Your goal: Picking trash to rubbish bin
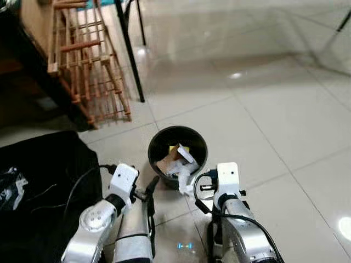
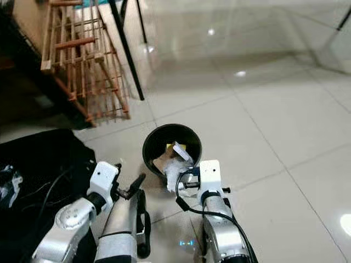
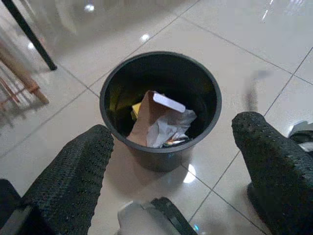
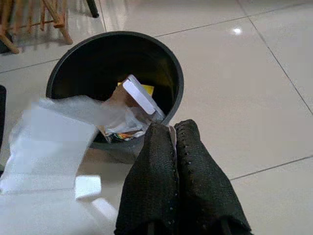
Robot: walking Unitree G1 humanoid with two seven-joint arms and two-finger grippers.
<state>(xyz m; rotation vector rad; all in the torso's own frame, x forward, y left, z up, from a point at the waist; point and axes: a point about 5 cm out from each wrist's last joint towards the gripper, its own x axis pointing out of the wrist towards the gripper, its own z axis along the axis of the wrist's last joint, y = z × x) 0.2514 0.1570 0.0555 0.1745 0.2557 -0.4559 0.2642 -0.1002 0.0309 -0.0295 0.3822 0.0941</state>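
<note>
A black round rubbish bin [image 1: 164,139] stands on the tiled floor just ahead of both arms. Inside lie brown paper [image 3: 146,120], a white box [image 4: 142,95], something yellow and crumpled plastic. My right gripper [image 4: 168,128] is shut on a clear plastic wrapper [image 4: 49,144], which hangs blurred at the bin's near rim; from the head it appears as a white scrap [image 1: 184,178]. On the near left side of the bin, a little above its rim, my left gripper [image 3: 172,129] is open and holds nothing.
A wooden rack [image 1: 88,60] leans at the far left beside a black table leg [image 1: 129,49]. A black bag [image 1: 44,181] with a bit of plastic [image 1: 11,186] lies on the floor at my left. Glossy tiles stretch away to the right.
</note>
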